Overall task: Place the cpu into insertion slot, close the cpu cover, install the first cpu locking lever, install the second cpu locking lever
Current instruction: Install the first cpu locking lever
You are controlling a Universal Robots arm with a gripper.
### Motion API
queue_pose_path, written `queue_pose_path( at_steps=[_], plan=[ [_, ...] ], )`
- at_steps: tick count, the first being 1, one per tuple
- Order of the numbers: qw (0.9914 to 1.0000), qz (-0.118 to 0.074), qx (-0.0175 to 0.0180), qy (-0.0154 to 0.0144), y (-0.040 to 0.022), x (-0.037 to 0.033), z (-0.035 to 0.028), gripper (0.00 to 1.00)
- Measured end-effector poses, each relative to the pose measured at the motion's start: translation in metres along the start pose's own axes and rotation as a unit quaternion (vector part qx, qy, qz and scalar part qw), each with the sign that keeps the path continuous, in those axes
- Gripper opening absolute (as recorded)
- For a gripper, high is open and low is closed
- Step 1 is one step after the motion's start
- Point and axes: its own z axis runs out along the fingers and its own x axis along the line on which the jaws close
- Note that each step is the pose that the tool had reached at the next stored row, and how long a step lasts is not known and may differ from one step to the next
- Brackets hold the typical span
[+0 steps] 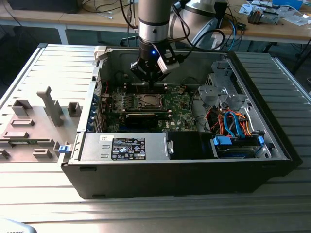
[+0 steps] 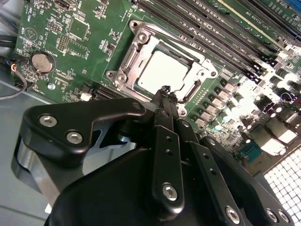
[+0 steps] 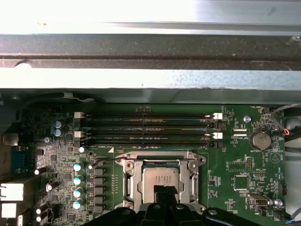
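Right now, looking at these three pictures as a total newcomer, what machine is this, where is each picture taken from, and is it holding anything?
This is one robot arm reaching down into an open black desktop computer case on a ribbed metal table. The exterior view comes from a camera off the arm; both wrist views come from cameras riding near its black hand. Under the hand lies the green circuit board. In its square socket sits the flat grey-silver cpu, framed by the silver metal cpu cover, which lies down around it. The hand's fingertips are pressed together just above the cpu's edge, holding nothing.
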Motion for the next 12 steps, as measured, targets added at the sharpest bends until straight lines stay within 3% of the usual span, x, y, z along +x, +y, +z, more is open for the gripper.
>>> queue_pose_path(
  at_steps=[12],
  plan=[
    [1.00000, 0.000, 0.0000, 0.0000, 0.0001, 0.0032, -0.0001, 0.11]
  ],
)
